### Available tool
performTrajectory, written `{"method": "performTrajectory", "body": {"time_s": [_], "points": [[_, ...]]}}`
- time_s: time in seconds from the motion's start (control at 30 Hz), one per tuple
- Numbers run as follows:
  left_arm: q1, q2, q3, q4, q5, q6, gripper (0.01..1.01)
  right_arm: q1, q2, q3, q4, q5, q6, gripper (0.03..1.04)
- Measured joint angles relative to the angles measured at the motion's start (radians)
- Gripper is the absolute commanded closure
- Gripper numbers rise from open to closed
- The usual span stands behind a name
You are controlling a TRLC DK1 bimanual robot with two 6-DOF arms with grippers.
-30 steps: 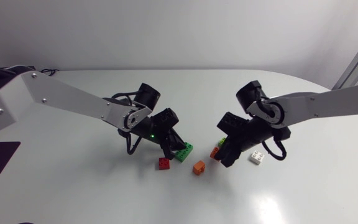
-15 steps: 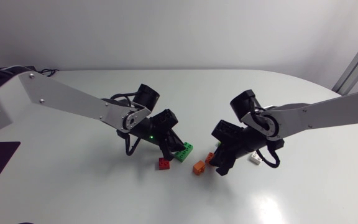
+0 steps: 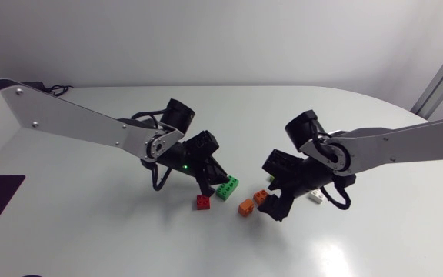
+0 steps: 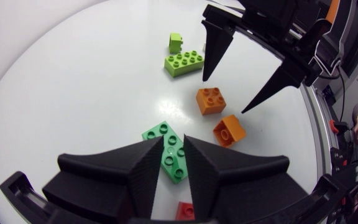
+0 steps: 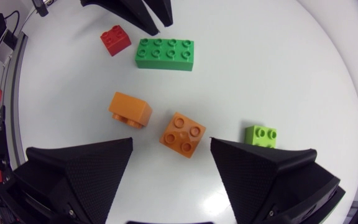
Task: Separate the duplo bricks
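The left arm [image 3: 75, 123] is standing in over the table [image 3: 91, 223] from the left side. The left gripper [image 3: 206, 183] is hanging low with its fingers drawn near together, so that only a narrow slit is showing between them, and it is pinching nothing. The red brick [image 3: 204, 201] is lying under the gripper. The green brick [image 4: 171, 152] is lying flat just ahead of the tips, with its long axis running roughly along the slit.

Further right, the two orange bricks are sitting close together but apart. The tipped orange brick [image 5: 131, 110] is resting on its side and the flat orange brick [image 5: 183, 134] is lying studs up. Both are lying just ahead of the right gripper [image 3: 277, 208], within the span of its fingers, which are spread wide and gripping nothing. A small light green brick [image 5: 260, 134] is lying just beside one of those fingers, and the white brick [image 3: 314, 197] is sitting to the right of that gripper.

The orange pair is likely calling for the next move. The right arm is much the nearer and is needing only to lower and close, while the left is better placed for the green brick.
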Motion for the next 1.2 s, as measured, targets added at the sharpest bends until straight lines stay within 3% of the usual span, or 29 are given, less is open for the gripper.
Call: {"method": "performTrajectory", "body": {"time_s": [0.37,0.67,1.2], "points": [[-0.02,-0.069,-0.043,0.0,0.0,0.0,0.764,0.12,-0.019,0.023,-0.033,0.064,0.075,0.16],[-0.132,-0.069,-0.043,-0.02,0.001,0.005,0.764,0.082,-0.118,-0.048,-0.033,0.067,0.078,0.16],[-0.137,-0.069,-0.058,-0.031,0.0,0.02,0.766,0.045,-0.154,-0.083,-0.033,0.051,0.077,0.16]]}}
